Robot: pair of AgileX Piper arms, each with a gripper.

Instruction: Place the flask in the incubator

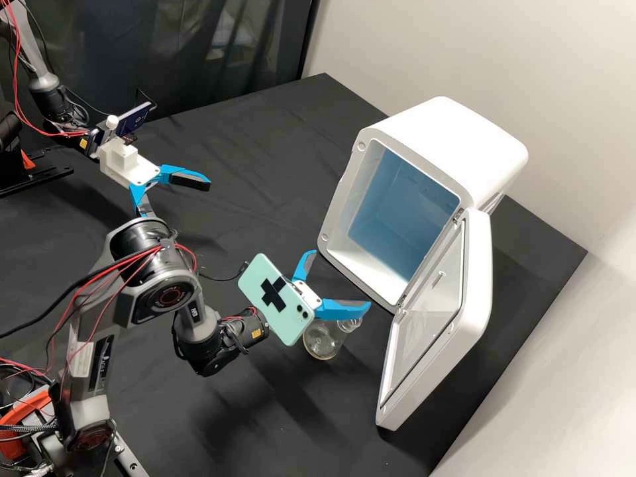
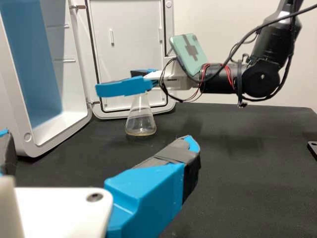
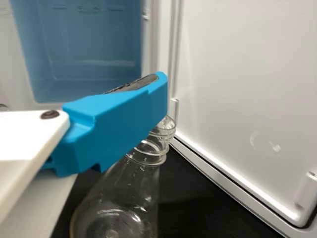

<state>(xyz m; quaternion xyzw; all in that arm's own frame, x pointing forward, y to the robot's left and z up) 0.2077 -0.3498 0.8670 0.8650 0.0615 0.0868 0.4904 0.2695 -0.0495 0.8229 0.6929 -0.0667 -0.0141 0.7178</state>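
**Flask on the desk at the mouth of an open incubator, right hand open at its neck**

At far left, the left hand (image 1: 175, 197) hangs above the black desk (image 1: 265, 152). Its two blue fingers are spread apart and hold nothing, and it is well apart from the flask.

Nearer the middle, the dark right arm (image 1: 199, 331) lies low over the desk. It is strung with red wires, and a mint-green phone (image 1: 277, 299) marked with a black cross is fixed at its wrist. The right hand (image 1: 339, 281) has its fingers wide apart. One finger (image 3: 114, 124) sits just beside the threaded neck of the clear conical flask (image 1: 326, 339); I cannot tell whether they touch.

The flask rests on the desk outside the incubator, just in front of its opening.

To the right, the white incubator (image 1: 464, 146) shows its blue chamber, open toward the arms. The chamber's white lower rim (image 1: 358, 278) lies between the flask and the interior. The door (image 1: 457, 311) is swung wide and stands just right of the flask.
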